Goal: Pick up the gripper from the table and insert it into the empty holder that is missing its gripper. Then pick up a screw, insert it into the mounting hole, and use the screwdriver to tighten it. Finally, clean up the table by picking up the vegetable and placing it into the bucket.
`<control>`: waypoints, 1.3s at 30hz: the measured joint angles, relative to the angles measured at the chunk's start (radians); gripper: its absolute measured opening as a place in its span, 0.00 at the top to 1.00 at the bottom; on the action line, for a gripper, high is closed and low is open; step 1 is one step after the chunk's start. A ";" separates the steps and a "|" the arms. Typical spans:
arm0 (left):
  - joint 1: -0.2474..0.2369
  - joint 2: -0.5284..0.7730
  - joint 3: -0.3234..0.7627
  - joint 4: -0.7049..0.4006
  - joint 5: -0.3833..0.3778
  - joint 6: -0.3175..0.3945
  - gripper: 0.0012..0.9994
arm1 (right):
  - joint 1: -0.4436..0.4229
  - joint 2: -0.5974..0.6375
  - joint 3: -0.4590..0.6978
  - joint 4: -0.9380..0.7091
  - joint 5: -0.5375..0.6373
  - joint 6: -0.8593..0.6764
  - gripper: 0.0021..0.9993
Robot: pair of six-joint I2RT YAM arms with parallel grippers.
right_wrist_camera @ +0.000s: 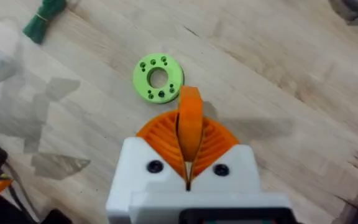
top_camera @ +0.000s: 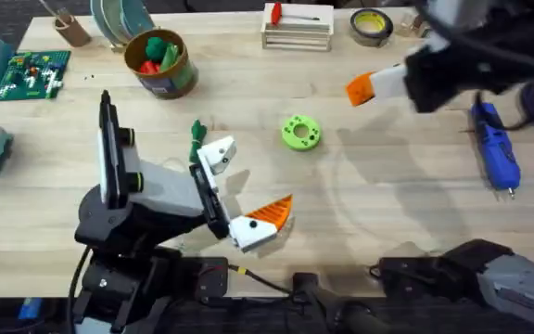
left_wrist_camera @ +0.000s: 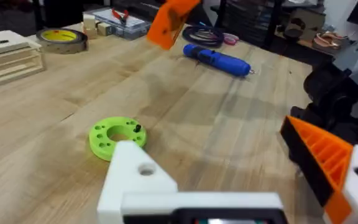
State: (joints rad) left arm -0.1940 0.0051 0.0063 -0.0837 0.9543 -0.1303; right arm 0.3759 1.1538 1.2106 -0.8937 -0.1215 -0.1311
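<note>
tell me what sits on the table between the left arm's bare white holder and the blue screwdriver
The green disc lies between the white holder and the screwdriver; the rest is bare table, per the overhead view.

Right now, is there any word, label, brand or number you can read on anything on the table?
None can be read.
The bucket: its label band shows no letters that can be made out.
The screwdriver: no marking can be made out.
The tape roll: nothing legible on it.
The green disc: holes, no text.
</note>
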 joint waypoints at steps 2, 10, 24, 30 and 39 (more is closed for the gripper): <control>0.000 0.000 0.000 0.000 0.000 0.000 0.01 | 0.000 -0.052 0.000 -0.018 0.000 0.003 0.99; 0.000 0.000 0.000 0.000 0.000 0.000 0.01 | 0.000 -0.218 0.000 -0.059 -0.001 0.063 0.99; 0.000 0.000 0.000 0.000 0.000 0.000 0.01 | 0.000 -0.306 -0.333 0.341 -0.307 0.351 0.99; 0.000 0.000 0.000 0.000 0.000 0.000 0.01 | 0.000 -0.230 -0.485 0.591 -0.578 0.546 0.99; 0.000 0.000 0.000 0.000 0.000 -0.006 0.01 | 0.000 -0.037 -0.516 0.706 -0.847 0.668 0.99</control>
State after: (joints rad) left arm -0.1940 0.0055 0.0063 -0.0834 0.9542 -0.1360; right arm 0.3759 1.1171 0.6945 -0.1876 -0.9689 0.5366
